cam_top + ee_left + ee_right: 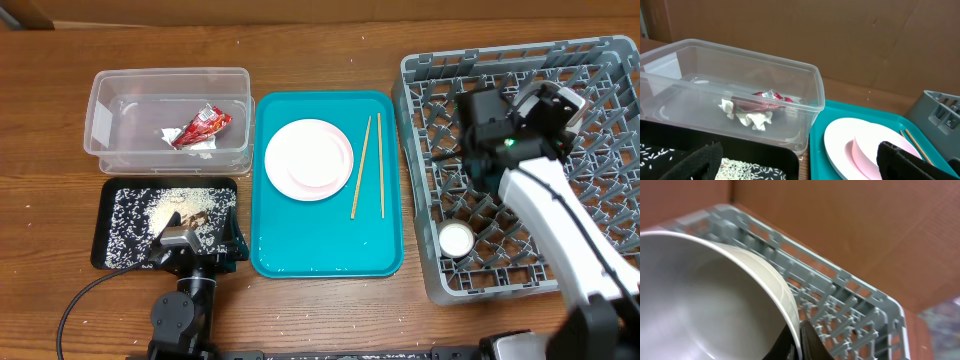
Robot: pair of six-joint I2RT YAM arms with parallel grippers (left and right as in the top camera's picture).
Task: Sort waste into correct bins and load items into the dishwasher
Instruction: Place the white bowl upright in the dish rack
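White bowl (705, 295) pinched at rim by right gripper (799, 339), over the grey rack (855, 305).
Rack grid lies just beneath and ahead of the hand; left gripper (800, 167) wide, empty.

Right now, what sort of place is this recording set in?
Probably a lab bench staged as a kitchen clean-up, not a real kitchen: a wooden table, a plain brown cardboard backdrop, and a square grey plastic lattice dish rack standing in for a dishwasher.
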